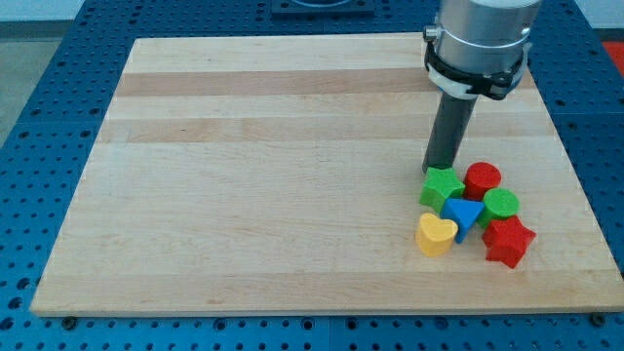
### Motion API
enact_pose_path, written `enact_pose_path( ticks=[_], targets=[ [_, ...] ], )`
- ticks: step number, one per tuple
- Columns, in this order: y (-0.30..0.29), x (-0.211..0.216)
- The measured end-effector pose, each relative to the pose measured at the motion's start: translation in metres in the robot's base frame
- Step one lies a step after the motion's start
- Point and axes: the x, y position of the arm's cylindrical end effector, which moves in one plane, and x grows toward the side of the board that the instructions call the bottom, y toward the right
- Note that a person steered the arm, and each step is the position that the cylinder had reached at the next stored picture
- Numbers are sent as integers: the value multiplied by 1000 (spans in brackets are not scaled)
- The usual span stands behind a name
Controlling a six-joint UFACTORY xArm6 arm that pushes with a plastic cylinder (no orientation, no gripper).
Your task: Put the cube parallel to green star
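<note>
My tip point(441, 169) touches the star's point(441, 187) top edge, board's point(273, 175) right.

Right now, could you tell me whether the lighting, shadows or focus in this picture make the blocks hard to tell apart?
Camera view: lighting is even and soft, no glare on the board; shadows are faint, just under the blocks; focus is sharp throughout. My tip sits at the top edge of the green star; the blue block is plainly seen as a triangle.
</note>
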Motion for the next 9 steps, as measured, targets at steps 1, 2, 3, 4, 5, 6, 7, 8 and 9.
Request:
enact_pose_path(
  ticks=[1,2,3,4,5,6,7,8,9],
  targets=[
    [3,-19],
    [43,-42],
    [99,-74],
    [134,-127],
    [133,-186],
    [101,-198],
    [45,-162],
    [12,-129],
    [17,-135]
  ],
)
